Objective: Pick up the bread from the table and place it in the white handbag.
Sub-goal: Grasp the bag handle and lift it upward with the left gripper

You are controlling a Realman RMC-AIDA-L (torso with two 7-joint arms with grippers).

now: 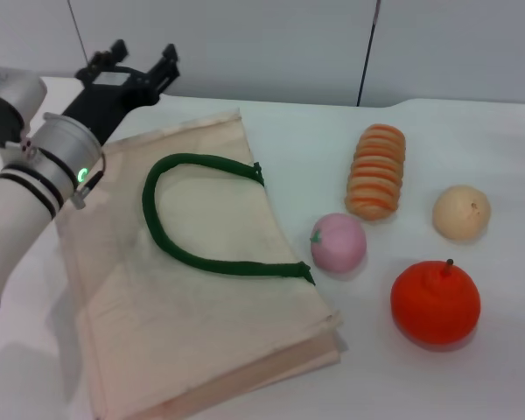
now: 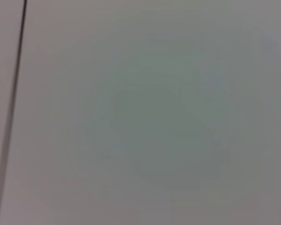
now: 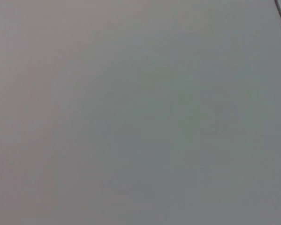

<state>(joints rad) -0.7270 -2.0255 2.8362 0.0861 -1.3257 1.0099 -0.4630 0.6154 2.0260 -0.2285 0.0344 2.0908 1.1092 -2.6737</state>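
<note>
Bread [image 1: 377, 171] lies on the table [image 1: 472, 140] to the right of the white handbag [image 1: 201, 332], apart from it, with the pink ball [image 1: 339, 241] just beside its near end and the pale beige ball [image 1: 461, 213] a little farther right. Its long axis runs away from the robot, the far end leaning slightly to the right; the ribs cross that axis.

The left gripper [image 1: 131, 66] hangs over the bag's far left corner, jaws released and holding nothing. The right gripper is not in view, and neither wrist view shows anything of the scene.

Risks, as I judge them — a grasp along the length would likely slip off the ribs, so the jaws should close across the narrow width. Coming down near the loaf's near end could knock the pink ball rolling. The bag lies flat with its green handles [image 1: 197, 214] on top — the loaf may simply rest on the fabric rather than go inside.
</note>
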